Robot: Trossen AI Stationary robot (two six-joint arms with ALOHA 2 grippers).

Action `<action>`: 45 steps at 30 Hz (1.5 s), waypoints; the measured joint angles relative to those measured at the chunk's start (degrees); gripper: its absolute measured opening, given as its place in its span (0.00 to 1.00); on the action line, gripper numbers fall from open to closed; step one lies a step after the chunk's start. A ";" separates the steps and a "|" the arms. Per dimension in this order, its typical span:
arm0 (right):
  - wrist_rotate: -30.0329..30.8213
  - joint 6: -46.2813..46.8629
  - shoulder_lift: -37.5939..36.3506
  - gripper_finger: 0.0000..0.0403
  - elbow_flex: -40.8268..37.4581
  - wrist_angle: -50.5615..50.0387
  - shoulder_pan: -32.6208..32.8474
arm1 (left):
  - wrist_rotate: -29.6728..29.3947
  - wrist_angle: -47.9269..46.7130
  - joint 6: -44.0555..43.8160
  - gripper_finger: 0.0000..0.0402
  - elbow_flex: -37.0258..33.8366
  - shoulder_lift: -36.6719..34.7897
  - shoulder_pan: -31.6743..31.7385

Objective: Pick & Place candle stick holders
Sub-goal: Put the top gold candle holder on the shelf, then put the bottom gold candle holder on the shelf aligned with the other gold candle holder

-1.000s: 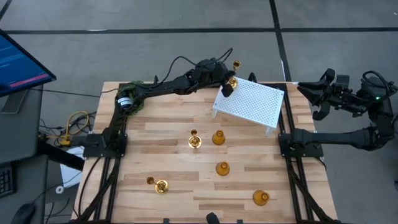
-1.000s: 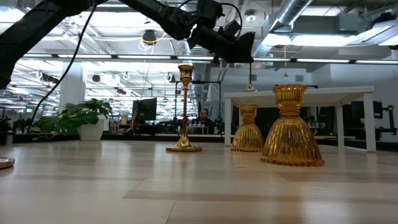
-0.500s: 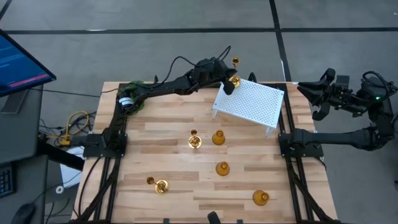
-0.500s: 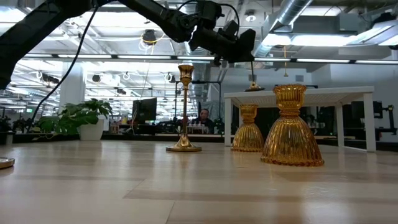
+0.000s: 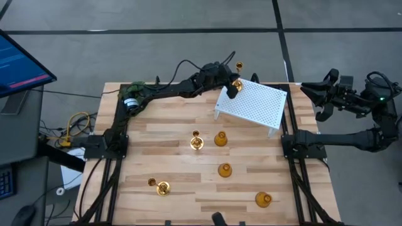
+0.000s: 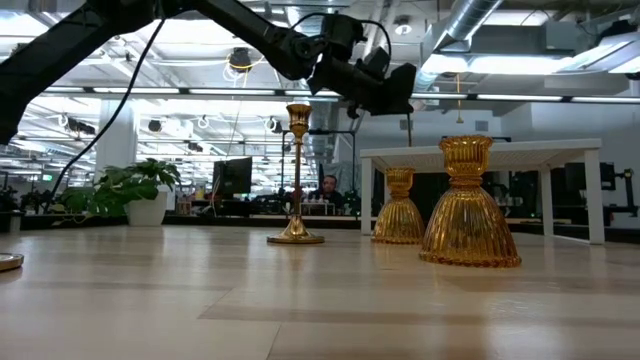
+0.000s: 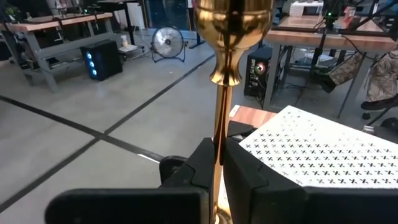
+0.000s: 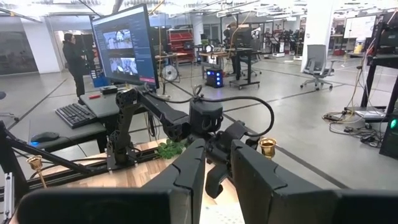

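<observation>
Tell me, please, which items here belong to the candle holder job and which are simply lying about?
Part of the job:
- tall holder gripped by the left claw over the white stand's corner
- tall holders
- squat holders
- white stand, seemingly the drop spot

Just lying about:
- green plant
- right claw, idle off the table

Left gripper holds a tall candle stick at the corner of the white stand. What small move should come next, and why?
Probably lower it a little onto the white perforated stand. The left gripper is shut on the tall candle stick holder, whose base appears at the stand's far-left corner.
</observation>
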 joint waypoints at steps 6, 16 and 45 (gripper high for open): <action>0.01 0.15 0.00 0.18 0.00 0.00 0.02 | -0.20 -0.40 0.48 0.07 0.00 -0.50 0.28; 0.03 0.15 0.00 0.18 0.00 0.00 0.00 | -0.16 -1.23 3.22 0.16 0.00 -0.52 -0.05; -0.05 0.15 0.00 0.18 0.00 -0.01 0.04 | -13.17 -44.54 13.09 0.37 0.02 -32.90 -6.91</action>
